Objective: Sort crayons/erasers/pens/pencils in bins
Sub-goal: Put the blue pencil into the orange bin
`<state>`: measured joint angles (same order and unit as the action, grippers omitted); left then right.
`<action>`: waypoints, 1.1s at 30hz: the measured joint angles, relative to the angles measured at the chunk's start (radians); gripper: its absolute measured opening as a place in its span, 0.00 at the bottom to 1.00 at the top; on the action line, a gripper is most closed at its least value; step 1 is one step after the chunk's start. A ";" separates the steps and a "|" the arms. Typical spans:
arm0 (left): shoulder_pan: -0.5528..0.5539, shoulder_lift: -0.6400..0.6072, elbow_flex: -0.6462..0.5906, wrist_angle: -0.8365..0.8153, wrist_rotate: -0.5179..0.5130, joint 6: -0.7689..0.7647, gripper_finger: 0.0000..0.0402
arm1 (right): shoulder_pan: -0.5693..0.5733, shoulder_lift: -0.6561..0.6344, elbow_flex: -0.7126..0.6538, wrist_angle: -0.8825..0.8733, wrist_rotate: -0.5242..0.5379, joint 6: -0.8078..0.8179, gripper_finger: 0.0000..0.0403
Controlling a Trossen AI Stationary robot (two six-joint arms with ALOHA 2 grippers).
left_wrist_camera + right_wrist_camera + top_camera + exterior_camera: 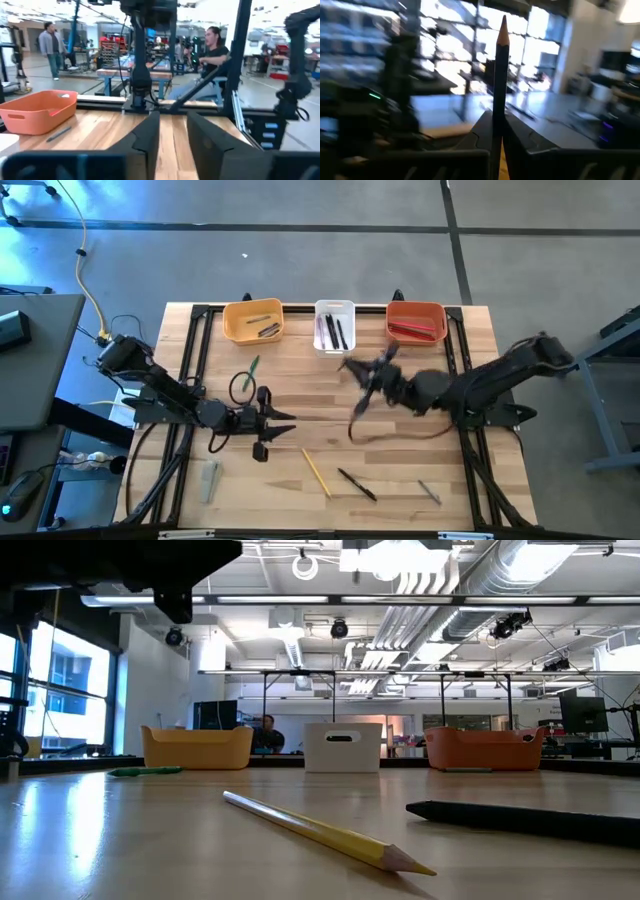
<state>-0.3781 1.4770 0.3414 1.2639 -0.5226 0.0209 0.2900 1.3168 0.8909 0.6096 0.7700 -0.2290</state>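
Three bins stand along the far edge: yellow-orange [253,320], white [334,327] with dark pens in it, and red-orange [415,322] with red pencils. My right gripper [364,376] hangs blurred above the table's middle, near the white bin. It is shut on a dark stick with a sharpened tip [500,75]. My left gripper [284,420] stands open over the left half of the table, with nothing between its fingers [145,137]. A yellow pencil [317,473], a black pen [357,485] and a green pen [250,367] lie flat on the table. My right gripper pinches the dark stick's lower shaft [496,117] between its two fingers. The fingers lie across the stick. The sharpened tip [503,25] stands well out past the fingers, and the stick is lifted clear of the table.
A grey block [209,480] lies near the front left corner and a small grey piece [429,492] at front right. Black frame rails [195,350] run along the table's sides. People show in the room beyond.
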 joint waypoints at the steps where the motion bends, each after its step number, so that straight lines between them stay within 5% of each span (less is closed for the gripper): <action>1: 0.005 -0.021 -0.017 -0.010 0.014 -0.001 0.19 | -0.020 -0.037 0.000 -0.093 0.025 0.025 0.01; 6: 0.053 -0.117 -0.091 -0.023 0.047 -0.002 0.03 | -0.197 -0.173 0.000 -0.547 0.053 0.179 0.01; 12: 0.127 -0.193 -0.158 -0.046 0.098 -0.024 0.02 | -0.495 -0.189 0.000 -0.852 -0.052 0.110 0.01; 24: 0.270 -0.203 -0.186 -0.101 0.246 -0.028 0.00 | -0.986 -0.032 0.000 -0.972 -0.387 -0.321 0.01; 33: 0.513 -0.317 -0.186 -0.130 0.537 -0.072 0.00 | -1.102 0.118 0.000 -0.996 -0.438 -0.456 0.01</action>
<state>0.1346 1.1598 0.1555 1.1335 0.0142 -0.0512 -0.8118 1.4344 0.8909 -0.3862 0.3317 -0.6847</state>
